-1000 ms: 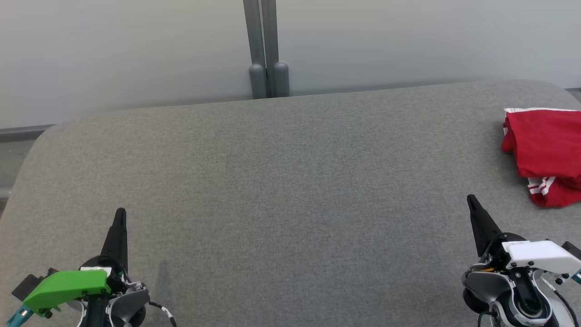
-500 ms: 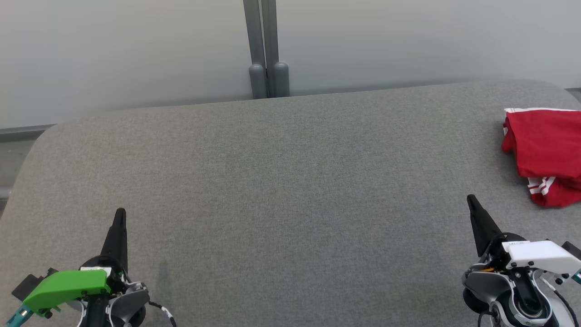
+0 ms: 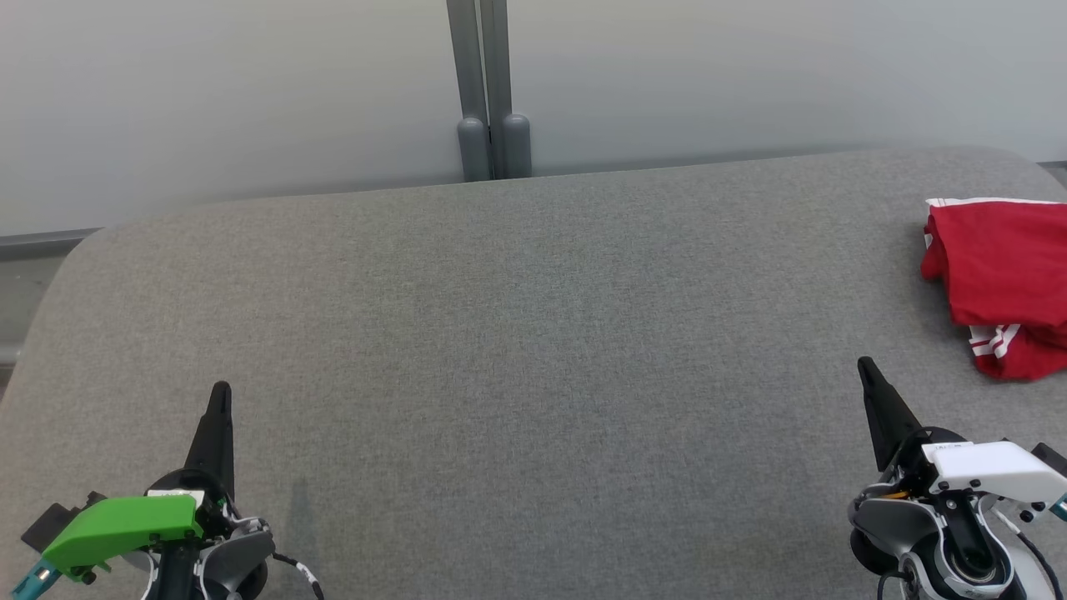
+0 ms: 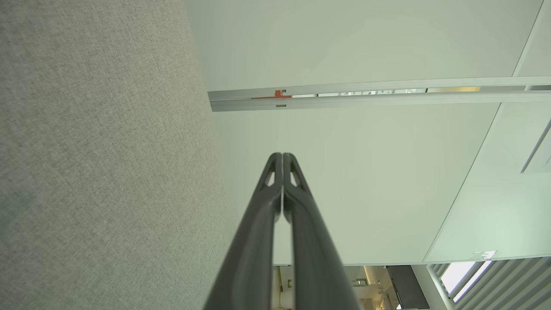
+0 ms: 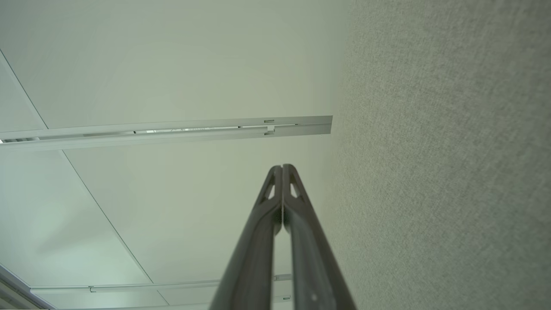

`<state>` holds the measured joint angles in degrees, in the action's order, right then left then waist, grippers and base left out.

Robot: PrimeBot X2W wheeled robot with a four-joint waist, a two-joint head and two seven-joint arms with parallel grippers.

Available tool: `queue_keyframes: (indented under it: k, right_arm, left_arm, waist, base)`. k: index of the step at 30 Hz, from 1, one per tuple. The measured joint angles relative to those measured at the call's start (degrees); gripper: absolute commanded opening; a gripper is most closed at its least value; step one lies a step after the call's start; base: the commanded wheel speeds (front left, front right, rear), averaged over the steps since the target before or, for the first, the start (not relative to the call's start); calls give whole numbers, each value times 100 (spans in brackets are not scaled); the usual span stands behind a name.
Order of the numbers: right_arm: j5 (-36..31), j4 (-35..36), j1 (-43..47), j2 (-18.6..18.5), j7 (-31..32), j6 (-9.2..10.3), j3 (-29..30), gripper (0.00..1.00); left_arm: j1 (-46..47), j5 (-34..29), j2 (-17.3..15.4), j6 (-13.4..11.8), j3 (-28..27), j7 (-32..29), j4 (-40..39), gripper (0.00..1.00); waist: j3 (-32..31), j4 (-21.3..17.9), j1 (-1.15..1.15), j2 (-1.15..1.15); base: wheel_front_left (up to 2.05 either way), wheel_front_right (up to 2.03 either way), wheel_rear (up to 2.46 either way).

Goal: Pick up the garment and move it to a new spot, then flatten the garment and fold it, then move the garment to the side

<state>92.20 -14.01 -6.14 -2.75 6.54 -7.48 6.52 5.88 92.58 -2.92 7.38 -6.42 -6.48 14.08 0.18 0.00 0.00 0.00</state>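
Nothing's budged this past second: left tool [image 3: 220,392] and right tool [image 3: 867,368] sit pinched shut and empty, red garment [image 3: 996,267] lies folded-ish at the desk's [image 3: 533,333] right edge. Probably done.

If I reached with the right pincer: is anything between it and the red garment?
Nothing visible does. Bare gray padded surface lies between the shut right pincer and the red garment, which sits ahead of it toward the right edge.

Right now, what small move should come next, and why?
Probably none, just stay still: the red garment lies folded at the far right of the grey surface, already set aside.
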Motion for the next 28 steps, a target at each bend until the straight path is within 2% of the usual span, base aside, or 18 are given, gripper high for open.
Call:
queue_keyframes:
  k: [28]
  right_arm:
    - [0,0,0,0,0,0,0,0]
  left_arm:
    - [1,0,3,0,-5,-1,0,0]
  waist:
    - [0,0,0,0]
  base:
    - [0,0,0]
